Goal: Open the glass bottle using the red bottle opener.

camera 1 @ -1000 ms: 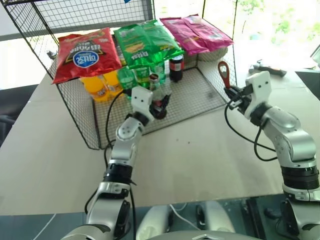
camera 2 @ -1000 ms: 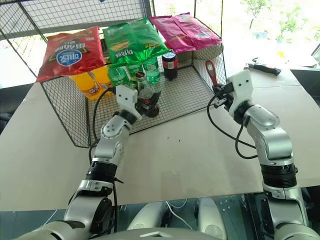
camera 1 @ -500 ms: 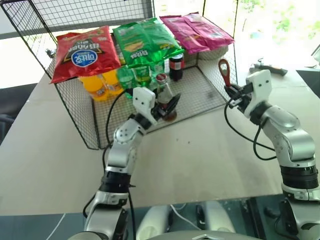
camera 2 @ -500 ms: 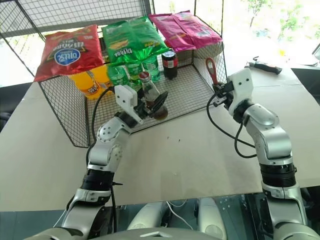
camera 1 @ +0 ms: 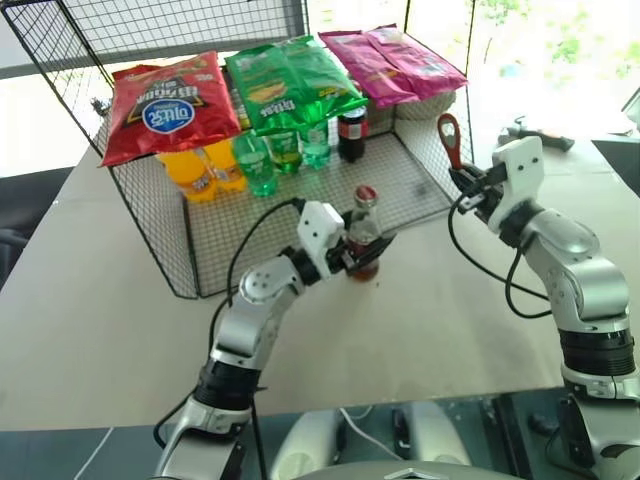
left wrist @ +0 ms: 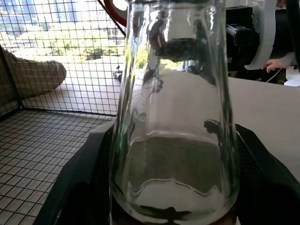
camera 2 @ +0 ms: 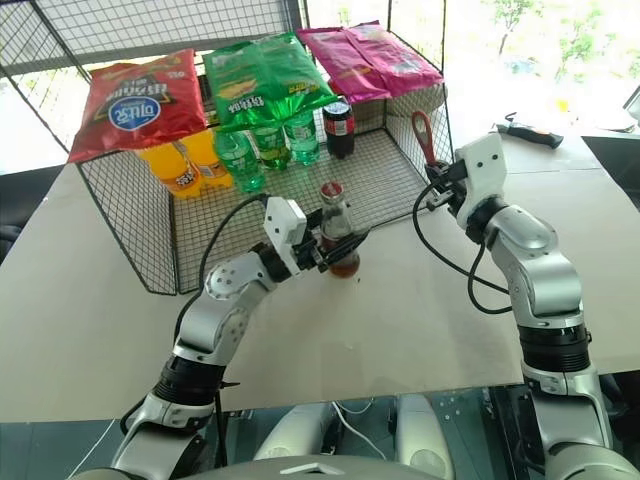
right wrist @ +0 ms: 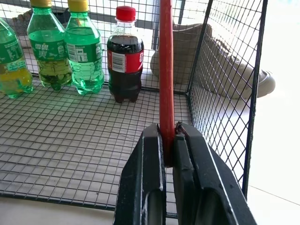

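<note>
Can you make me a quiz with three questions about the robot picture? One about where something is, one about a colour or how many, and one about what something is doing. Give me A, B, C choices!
1. Where is the glass bottle?
A. In the left tool, at the front edge of the wire basket
B. Lying on the floor
C. On top of the snack bags

2. How many snack bags lie on the basket?
A. One
B. Three
C. Six

3. What is the right tool doing?
A. Hanging open
B. Holding a green bottle
C. Shut on the red bottle opener

Answers: 1 A, black fingers sit on both sides of the bottle. 2 B, one red, one green, one pink. 3 C, the fingers pinch the opener's handle, its head up.
</note>
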Controlling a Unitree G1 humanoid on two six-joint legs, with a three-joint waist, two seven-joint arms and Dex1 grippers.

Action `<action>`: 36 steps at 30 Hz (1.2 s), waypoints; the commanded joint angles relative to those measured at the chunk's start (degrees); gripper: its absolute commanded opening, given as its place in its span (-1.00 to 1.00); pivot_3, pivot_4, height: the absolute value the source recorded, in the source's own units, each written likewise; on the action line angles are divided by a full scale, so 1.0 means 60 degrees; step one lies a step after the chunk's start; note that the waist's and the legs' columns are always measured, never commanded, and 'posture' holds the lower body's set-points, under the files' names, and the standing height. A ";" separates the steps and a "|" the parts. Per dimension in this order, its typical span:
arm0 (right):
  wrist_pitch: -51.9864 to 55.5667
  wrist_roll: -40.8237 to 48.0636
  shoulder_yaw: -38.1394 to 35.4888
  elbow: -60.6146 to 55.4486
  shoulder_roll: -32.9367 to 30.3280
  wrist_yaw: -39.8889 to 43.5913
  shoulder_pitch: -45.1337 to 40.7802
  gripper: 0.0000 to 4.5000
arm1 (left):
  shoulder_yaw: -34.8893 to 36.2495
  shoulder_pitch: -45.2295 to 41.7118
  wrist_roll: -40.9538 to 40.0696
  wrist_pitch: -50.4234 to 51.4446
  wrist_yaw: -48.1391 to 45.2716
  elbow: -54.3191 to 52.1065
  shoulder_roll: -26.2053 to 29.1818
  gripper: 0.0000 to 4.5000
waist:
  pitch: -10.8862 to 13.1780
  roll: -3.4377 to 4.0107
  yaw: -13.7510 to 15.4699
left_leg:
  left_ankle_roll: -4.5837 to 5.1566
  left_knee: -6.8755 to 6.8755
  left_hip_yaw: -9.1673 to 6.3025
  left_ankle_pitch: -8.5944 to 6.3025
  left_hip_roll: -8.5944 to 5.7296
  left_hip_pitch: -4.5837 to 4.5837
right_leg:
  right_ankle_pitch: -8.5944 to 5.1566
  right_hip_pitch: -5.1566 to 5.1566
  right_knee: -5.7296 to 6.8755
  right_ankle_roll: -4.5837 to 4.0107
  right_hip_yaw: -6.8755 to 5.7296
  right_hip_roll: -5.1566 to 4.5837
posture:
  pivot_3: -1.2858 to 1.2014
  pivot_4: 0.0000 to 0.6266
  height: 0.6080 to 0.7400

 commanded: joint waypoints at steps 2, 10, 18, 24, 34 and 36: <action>-0.0279 0.0018 -0.0380 -0.0236 -0.0015 -0.0053 -0.0229 -1.00 | 0.0159 -0.0039 -0.0213 -0.0260 -0.0113 -0.0312 -0.0089 0.29 | 0.0000 0.0000 -0.0001 | 0.0000 0.0001 0.0000 0.0000 0.0000 -0.0001 | 0.0000 0.0000 0.0000 0.0000 -0.0001 0.0000 | 0.03 -0.52 0.92; -0.0284 0.0016 -0.0388 -0.0272 -0.0010 -0.0076 -0.0200 -1.00 | 0.0458 -0.0069 -0.0243 -0.0888 0.0018 -0.0254 -0.0236 0.96 | -0.0003 0.0000 0.0000 | 0.0000 0.0013 0.0001 0.0000 0.0000 0.0001 | 0.0000 0.0000 0.0014 0.0000 0.0000 0.0000 | 0.03 -0.52 0.92; -0.0327 0.0013 -0.0361 -0.0240 0.0013 -0.0065 -0.0185 -1.00 | 0.0355 0.0172 -0.0890 -0.0893 -0.0364 -0.0793 -0.0433 0.96 | -0.0004 0.0000 -0.0001 | 0.0000 0.0035 0.0007 0.0000 0.0000 0.0001 | 0.0001 0.0001 0.0037 0.0000 0.0006 -0.0001 | 0.03 -0.52 0.92; -0.0340 0.0012 -0.0348 -0.0222 -0.0005 -0.0047 -0.0195 -1.00 | 0.0247 0.0291 -0.0916 -0.0718 -0.0517 -0.0879 -0.0344 0.96 | -0.0005 -0.0001 0.0000 | 0.0000 0.0051 0.0010 0.0000 -0.0001 0.0003 | 0.0001 0.0001 0.0058 -0.0001 0.0007 -0.0001 | 0.03 -0.52 0.92; -0.0012 0.0006 0.0347 -0.0905 0.0399 -0.0109 0.0020 -1.00 | 0.0219 0.0439 -0.0767 -0.0645 -0.0469 -0.0749 -0.0175 0.41 | -0.0005 0.0000 -0.0007 | 0.0000 0.0077 0.0014 0.0000 -0.0001 0.0003 | 0.0001 0.0001 0.0082 -0.0001 0.0011 -0.0001 | 0.03 -0.52 0.92; 0.0014 -0.0085 0.0616 -0.1147 0.0573 -0.0098 0.0184 -1.00 | 0.0199 0.0422 -0.0714 -0.0668 -0.0457 -0.0711 -0.0165 0.02 | -0.0011 -0.0002 -0.0010 | 0.0000 0.0078 0.0014 0.0000 0.0000 0.0005 | 0.0000 0.0000 0.0087 -0.0002 0.0013 0.0000 | 0.03 -0.52 0.92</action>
